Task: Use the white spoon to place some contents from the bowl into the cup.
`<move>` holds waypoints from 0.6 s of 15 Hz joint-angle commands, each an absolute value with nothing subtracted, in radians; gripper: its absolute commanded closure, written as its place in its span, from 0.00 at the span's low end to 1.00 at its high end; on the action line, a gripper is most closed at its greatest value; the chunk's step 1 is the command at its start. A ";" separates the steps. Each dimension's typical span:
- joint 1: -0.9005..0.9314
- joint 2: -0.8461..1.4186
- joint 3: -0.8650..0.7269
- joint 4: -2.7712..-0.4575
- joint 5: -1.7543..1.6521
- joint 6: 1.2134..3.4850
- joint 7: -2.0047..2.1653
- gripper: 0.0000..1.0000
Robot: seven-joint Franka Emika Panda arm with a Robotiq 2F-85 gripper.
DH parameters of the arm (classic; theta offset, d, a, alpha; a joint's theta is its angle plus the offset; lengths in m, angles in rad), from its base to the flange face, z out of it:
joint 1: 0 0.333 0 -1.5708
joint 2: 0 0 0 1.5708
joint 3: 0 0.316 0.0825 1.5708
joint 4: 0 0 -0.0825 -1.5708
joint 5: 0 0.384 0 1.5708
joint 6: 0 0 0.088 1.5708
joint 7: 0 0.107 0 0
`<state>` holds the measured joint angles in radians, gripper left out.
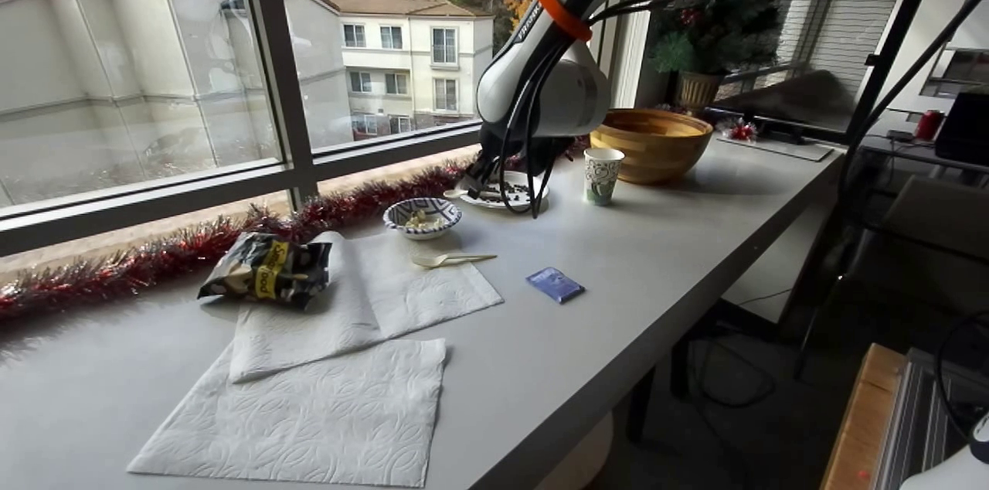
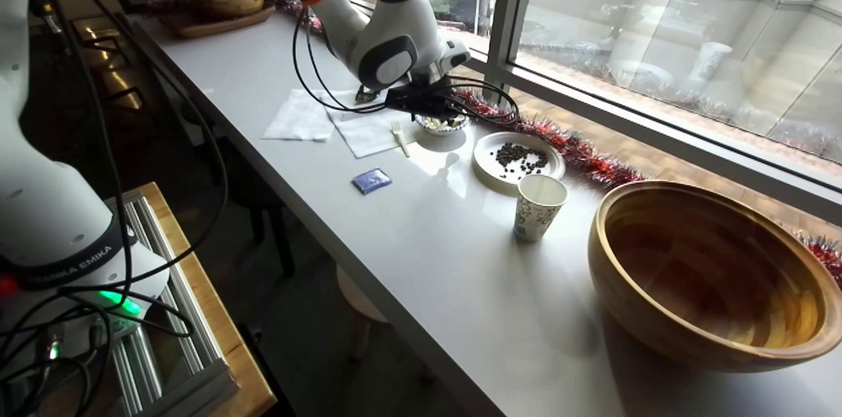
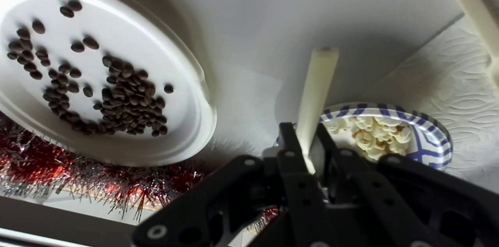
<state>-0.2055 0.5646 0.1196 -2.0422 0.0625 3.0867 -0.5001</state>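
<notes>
My gripper is shut on the handle of the white spoon. The handle's flat end sticks out past the fingers; the spoon's head is hidden in the wrist view. A pale rounded tip of the spoon shows in an exterior view. The bowl, blue-and-white patterned with popcorn in it, lies just right of the fingers in the wrist view. It also stands on the table in both exterior views, partly behind the gripper in one. The cup, a patterned paper cup, stands upright, out of the wrist view.
A white plate with dark beans lies between bowl and cup. A large wooden bowl stands beyond the cup. A pale fork-like utensil, paper towels, a blue packet and a snack bag lie on the table. Tinsel lines the window.
</notes>
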 commanded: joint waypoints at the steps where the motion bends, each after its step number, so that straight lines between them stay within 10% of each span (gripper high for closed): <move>1: -0.332 0.633 0.243 -1.963 0.010 3.035 -0.497 0.97; 9: -0.478 0.708 0.426 -1.917 0.000 3.004 -0.564 0.97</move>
<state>-0.4302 0.6681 0.3713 -1.9543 0.0237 3.0267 -0.5345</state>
